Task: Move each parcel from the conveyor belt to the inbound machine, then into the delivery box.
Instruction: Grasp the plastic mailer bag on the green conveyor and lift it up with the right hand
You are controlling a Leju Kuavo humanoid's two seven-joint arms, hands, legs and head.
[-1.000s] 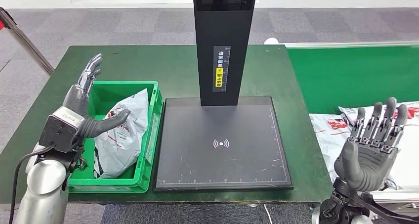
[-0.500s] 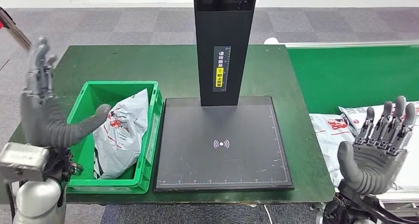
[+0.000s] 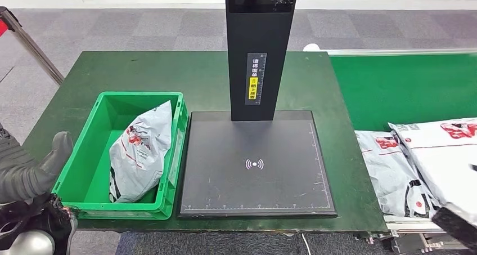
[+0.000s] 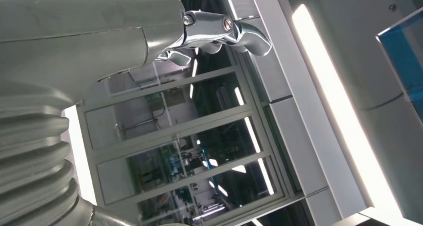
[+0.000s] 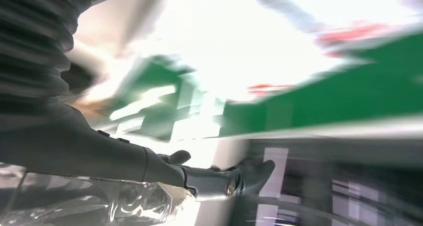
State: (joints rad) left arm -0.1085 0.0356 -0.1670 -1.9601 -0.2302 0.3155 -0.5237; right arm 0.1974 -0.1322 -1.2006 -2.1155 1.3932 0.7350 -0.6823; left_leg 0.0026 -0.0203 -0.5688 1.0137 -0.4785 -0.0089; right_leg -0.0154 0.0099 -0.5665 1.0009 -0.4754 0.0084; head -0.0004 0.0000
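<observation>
Dark green table (image 3: 169, 69) on grey tiled floor (image 3: 140, 27); slanted metal pole (image 3: 31, 44) beyond table's far-left corner.

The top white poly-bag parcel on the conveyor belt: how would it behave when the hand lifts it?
The parcel looks like a soft plastic mailer, wrinkled and lying flat, so it will probably sag and fold. Its glossy film may slide on the parcel beneath. It seems thin, so likely light.
</observation>
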